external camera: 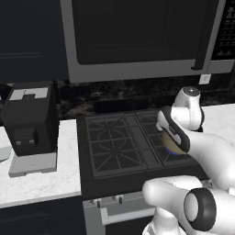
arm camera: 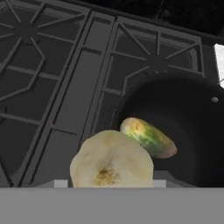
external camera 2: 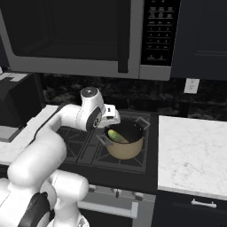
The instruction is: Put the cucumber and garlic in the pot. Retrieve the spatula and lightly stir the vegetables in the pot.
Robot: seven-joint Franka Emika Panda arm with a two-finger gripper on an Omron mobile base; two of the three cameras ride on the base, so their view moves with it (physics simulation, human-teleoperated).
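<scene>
The claw [arm camera: 111,181] is clenched around the garlic [arm camera: 111,162], poised over the pot [external camera 2: 125,148] on the stove [arm camera: 52,87]. Just past the garlic, below it, the cucumber [arm camera: 148,137] lies inside the pot.

pot [external camera 2: 126,148] on stove's [external camera 2: 84,142] front right burner, cucumber [external camera 2: 116,135] lying inside pot, garlic [arm camera: 111,159] just above pot's near rim, tabletop [external camera 2: 190,155] right of stove, microwave [external camera 2: 88,35] overhead
</scene>
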